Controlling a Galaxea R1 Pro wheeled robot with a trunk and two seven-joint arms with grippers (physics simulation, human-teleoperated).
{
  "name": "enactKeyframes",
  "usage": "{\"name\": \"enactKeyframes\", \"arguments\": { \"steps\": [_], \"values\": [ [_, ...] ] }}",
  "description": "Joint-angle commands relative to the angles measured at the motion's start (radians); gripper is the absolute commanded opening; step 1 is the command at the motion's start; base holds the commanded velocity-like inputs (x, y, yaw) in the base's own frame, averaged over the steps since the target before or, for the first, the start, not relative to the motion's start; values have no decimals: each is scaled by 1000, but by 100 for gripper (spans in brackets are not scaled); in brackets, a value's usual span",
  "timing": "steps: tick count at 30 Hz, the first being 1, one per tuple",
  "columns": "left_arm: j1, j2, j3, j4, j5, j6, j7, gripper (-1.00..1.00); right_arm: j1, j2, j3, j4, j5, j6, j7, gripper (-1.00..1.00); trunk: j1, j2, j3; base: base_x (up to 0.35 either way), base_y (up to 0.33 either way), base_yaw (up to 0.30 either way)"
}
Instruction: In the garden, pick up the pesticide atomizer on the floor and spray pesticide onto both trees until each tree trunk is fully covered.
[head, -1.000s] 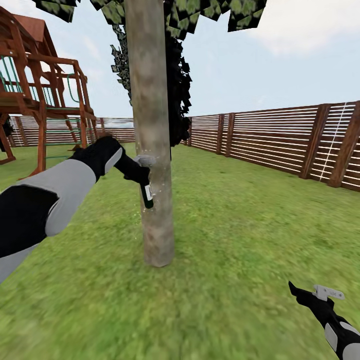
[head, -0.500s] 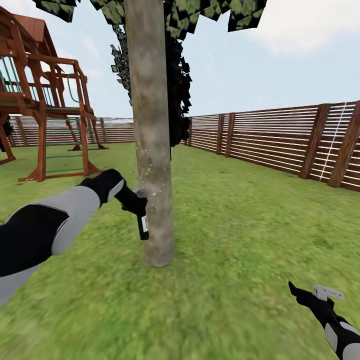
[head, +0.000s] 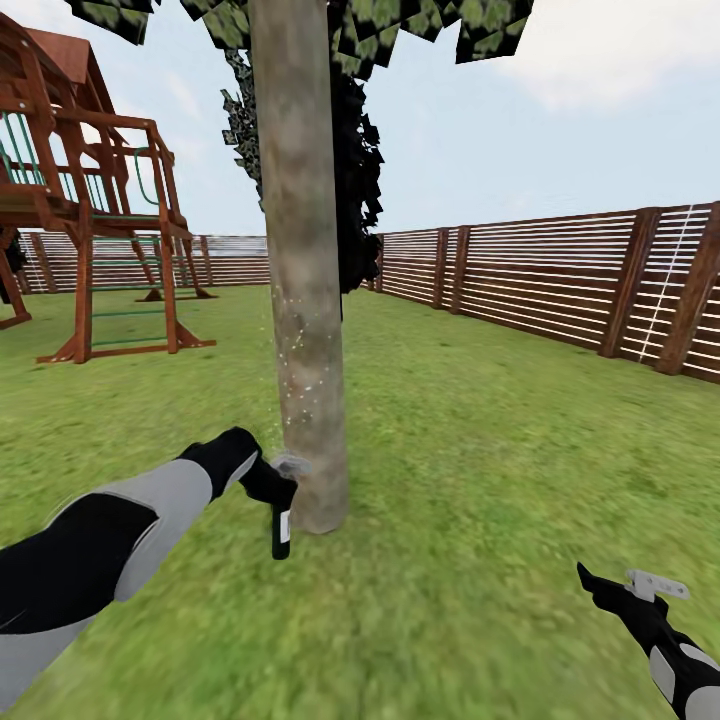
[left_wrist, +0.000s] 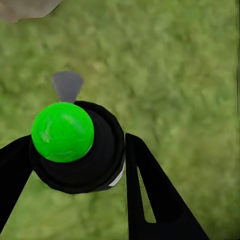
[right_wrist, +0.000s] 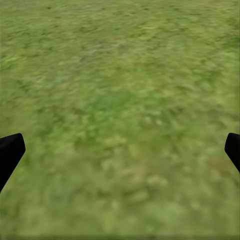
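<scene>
The pesticide atomizer (head: 281, 528) is hanging upright in the left end effector (head: 278, 483), low down and just beside the base of the tree trunk (head: 305, 300), on the trunk's left side in the head view. In the left wrist view the atomizer (left_wrist: 77, 147) is showing from above as a round black body topped by a bright green cap, and the two black fingers (left_wrist: 150, 195) are closing against it on either side, so the left end effector is gripping it firmly. Pale specks are dotting the trunk's bark above the sprayer. The grey-brown trunk is standing on the floor (head: 450, 440), a blurry green lawn, with a blocky leaf canopy (head: 400, 30) overhead. The right end effector (head: 610, 590) is hanging low over the grass at the right, well apart from the tree; in the right wrist view its fingertips (right_wrist: 10, 152) are sitting wide apart with nothing between them. A brown slat fence (head: 560, 280) is bordering the lawn, and a wooden play frame (head: 90, 220) is standing at the left.
</scene>
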Motion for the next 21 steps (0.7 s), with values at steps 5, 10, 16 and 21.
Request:
{"name": "enactKeyframes", "arguments": {
  "steps": [5,10,16,21],
  "values": [
    [43,-4,0,-1,-1,-96,69,-100,0,0,0,0,0,0,1,100,0,0,0,0,0,0],
    [56,1,5,-2,2,-133,89,-100,0,0,0,0,0,0,0,100,0,0,0,0,0,127],
    [57,1,9,-5,3,-161,91,-100,0,0,0,0,0,0,0,100,0,0,0,0,0,244],
    [57,1,31,-24,70,-202,90,-100,0,0,0,0,0,0,1,100,0,0,0,0,0,49]
  ]
}}
